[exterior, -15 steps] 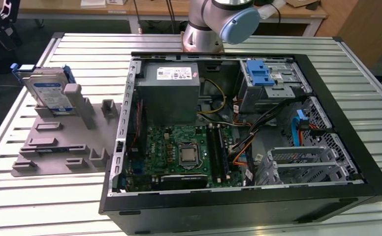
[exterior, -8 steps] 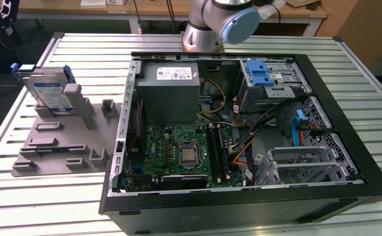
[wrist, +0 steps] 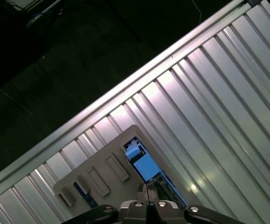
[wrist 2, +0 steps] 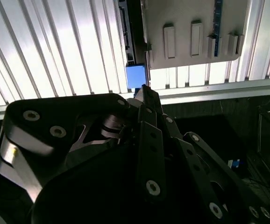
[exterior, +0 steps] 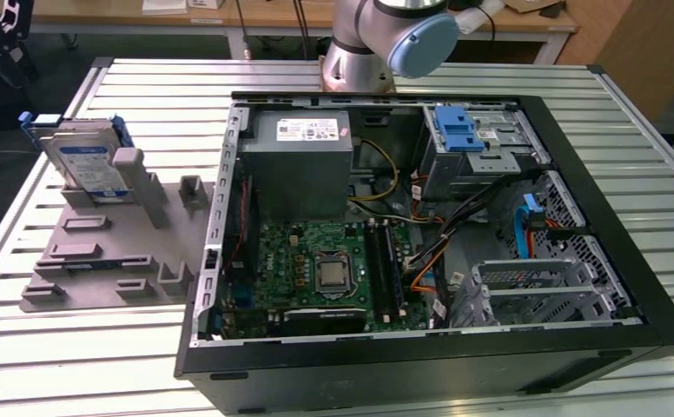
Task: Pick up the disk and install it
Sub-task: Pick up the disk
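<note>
While upright in its stand point(exterior: 105, 261), the blue-and-white-labelled disk point(exterior: 87, 167).

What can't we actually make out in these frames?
1. Disk: lower part hidden by posts of the grey fixture, exterior view.
2. Disk's label side: edge-on in the second wrist view, partly behind the gripper.
3. Arm: cut off by the exterior view's top edge.
4. Blue-latched bay's interior: covered by its metal housing, exterior view.

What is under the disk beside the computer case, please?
The disk stands upright in the grey holder on the slatted table. Its bottom edge is hidden behind the holder's posts.
</note>
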Motion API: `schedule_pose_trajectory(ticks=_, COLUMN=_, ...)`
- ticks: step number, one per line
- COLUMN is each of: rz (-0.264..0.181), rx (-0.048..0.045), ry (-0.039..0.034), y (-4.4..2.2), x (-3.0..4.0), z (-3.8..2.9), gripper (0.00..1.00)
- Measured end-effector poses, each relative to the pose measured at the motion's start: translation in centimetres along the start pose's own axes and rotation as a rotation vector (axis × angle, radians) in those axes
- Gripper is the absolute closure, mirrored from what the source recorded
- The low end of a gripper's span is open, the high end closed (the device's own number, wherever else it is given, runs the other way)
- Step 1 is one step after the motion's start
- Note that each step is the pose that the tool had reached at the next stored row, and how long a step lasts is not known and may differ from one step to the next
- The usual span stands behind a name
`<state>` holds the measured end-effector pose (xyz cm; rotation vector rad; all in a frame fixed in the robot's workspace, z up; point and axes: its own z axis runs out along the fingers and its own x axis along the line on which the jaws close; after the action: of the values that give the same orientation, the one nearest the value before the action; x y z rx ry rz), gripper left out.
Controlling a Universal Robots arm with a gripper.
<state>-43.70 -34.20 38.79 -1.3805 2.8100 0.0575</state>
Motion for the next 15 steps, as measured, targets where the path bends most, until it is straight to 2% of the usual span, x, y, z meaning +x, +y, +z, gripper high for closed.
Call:
schedule_pose_trajectory(ticks=4, rz=-0.027, rx=-0.0006, ry=0.0007, y=0.0, x=0.0, z=0.0, gripper=0.89)
schedule_pose_trajectory(ticks=11, rz=-0.122, rx=-0.0028, ry=0.0037, y=0.0, x=0.0, z=0.05, gripper=0.89)
schedule_pose_trajectory(ticks=15, rz=-0.189, rx=-0.0025, ry=0.0086, y=0.0, x=0.0, z=0.12, gripper=0.89)
